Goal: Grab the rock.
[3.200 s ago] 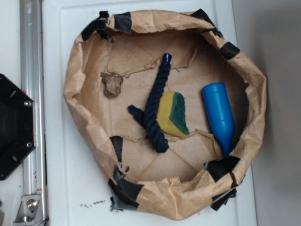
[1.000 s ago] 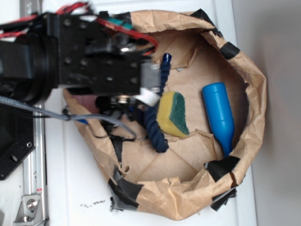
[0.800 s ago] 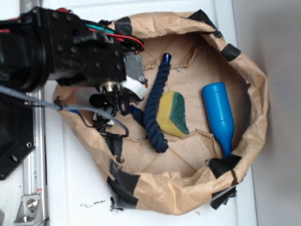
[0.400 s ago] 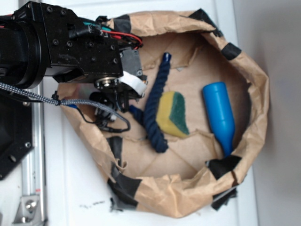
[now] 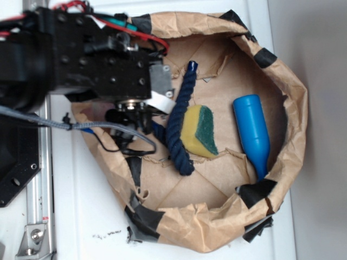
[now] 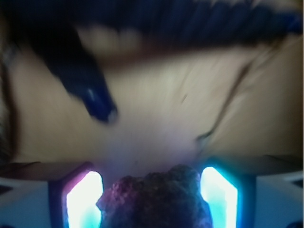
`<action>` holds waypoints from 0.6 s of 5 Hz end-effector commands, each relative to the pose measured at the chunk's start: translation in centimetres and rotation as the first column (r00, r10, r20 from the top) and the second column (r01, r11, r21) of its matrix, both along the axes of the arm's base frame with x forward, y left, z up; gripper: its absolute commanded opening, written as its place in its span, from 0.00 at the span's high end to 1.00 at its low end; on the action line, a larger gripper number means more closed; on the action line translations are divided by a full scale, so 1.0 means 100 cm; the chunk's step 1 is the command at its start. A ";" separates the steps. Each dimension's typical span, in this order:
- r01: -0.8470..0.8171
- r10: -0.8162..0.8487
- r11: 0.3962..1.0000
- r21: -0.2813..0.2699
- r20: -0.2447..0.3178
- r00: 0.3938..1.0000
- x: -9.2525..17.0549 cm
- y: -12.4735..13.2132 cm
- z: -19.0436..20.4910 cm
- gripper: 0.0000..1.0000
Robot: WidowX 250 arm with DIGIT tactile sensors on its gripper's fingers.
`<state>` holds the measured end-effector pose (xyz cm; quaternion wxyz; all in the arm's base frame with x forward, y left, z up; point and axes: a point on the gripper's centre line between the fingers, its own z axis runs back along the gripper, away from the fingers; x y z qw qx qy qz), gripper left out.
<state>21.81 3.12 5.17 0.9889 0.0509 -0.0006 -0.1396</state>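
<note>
The rock (image 6: 154, 199) is a dark, lumpy stone that fills the gap between my two glowing fingers (image 6: 83, 199) in the wrist view. Both sides of it touch the pads. My gripper (image 6: 152, 178) is shut on the rock above the brown paper floor. In the exterior view the black arm and gripper (image 5: 133, 116) cover the left side of the paper bowl (image 5: 293, 108), and the rock is hidden under them.
A dark blue rope (image 5: 180, 127) lies just right of the gripper, and its end (image 6: 90, 90) shows ahead in the wrist view. A yellow-and-green sponge (image 5: 199, 131) leans on the rope. A blue bottle (image 5: 252, 132) lies at the right wall. A metal rail (image 5: 40, 179) runs down the left.
The arm came in over the rock at the bowl's left and dipped to it. Since 0.4 s ago it has shifted slightly right, and the wrist view is smeared by motion.
</note>
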 end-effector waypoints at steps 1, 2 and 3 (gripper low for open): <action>-0.026 0.033 0.998 -0.061 0.122 0.992 0.027 -0.044 0.085 1.00; -0.149 0.159 0.983 -0.103 0.090 0.983 0.043 -0.064 0.103 1.00; -0.240 0.248 0.967 -0.084 0.099 0.964 0.057 -0.063 0.099 1.00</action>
